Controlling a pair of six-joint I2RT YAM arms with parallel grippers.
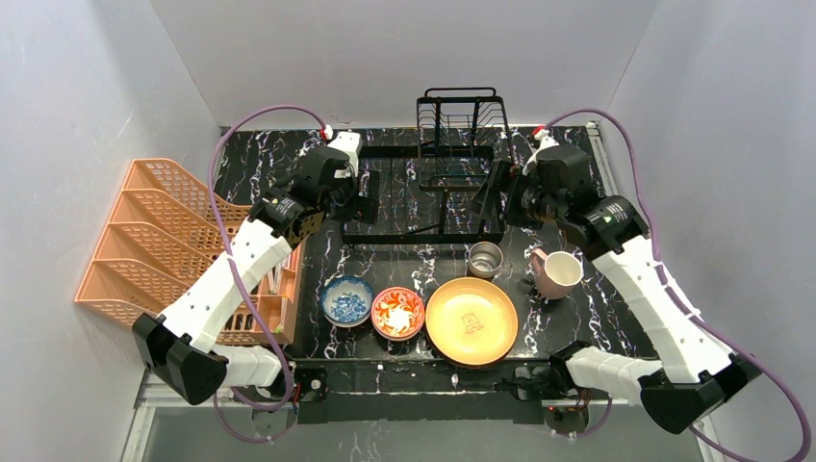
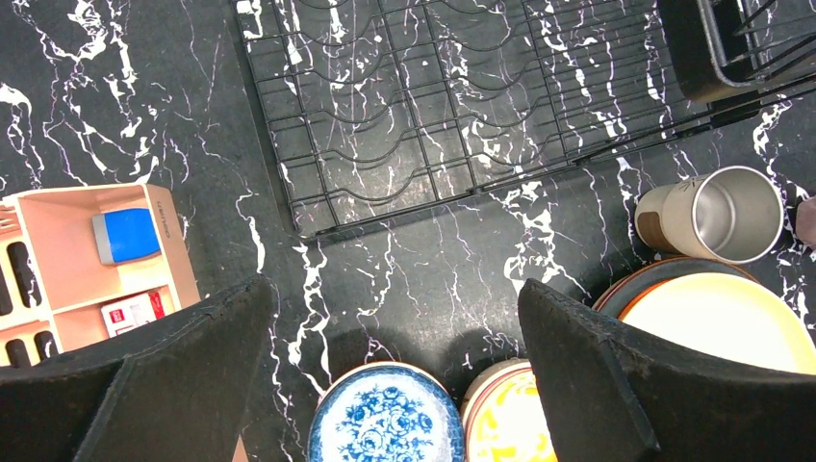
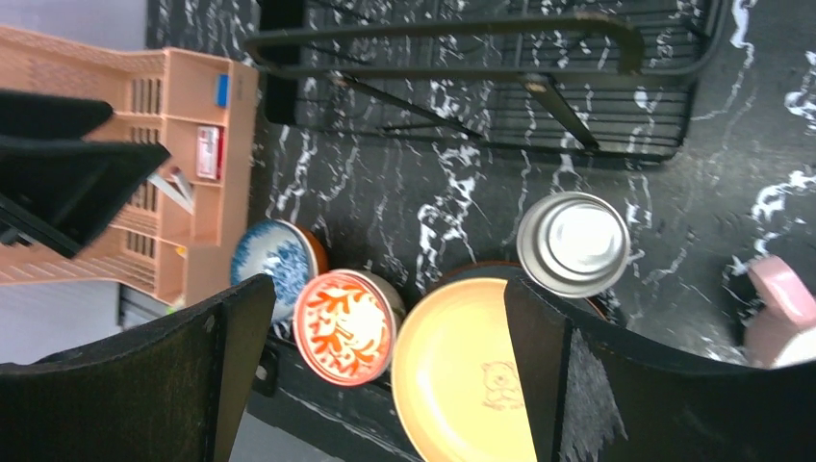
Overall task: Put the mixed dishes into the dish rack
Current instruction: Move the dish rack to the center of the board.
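The black wire dish rack [image 1: 423, 197] lies at the back centre of the marble table, with nothing in its slots [image 2: 404, 106]. In front of it, left to right, stand a blue-patterned bowl [image 1: 347, 300], a red floral bowl [image 1: 397, 313] and a yellow plate [image 1: 471, 320] on top of other plates. A steel cup [image 1: 485, 260] and a pink mug [image 1: 556, 273] stand behind the plate. My left gripper [image 1: 366, 194] hovers open at the rack's left end, above bare table [image 2: 393, 289]. Open too, my right gripper [image 1: 493, 197] hangs at the rack's right end [image 3: 390, 284]. Neither holds anything.
An orange plastic lattice rack [image 1: 154, 236] stands along the left wall, with an orange cutlery caddy [image 2: 96, 260] at its table side. A raised wire basket [image 1: 462, 120] sits at the back of the dish rack. Grey walls close in on three sides.
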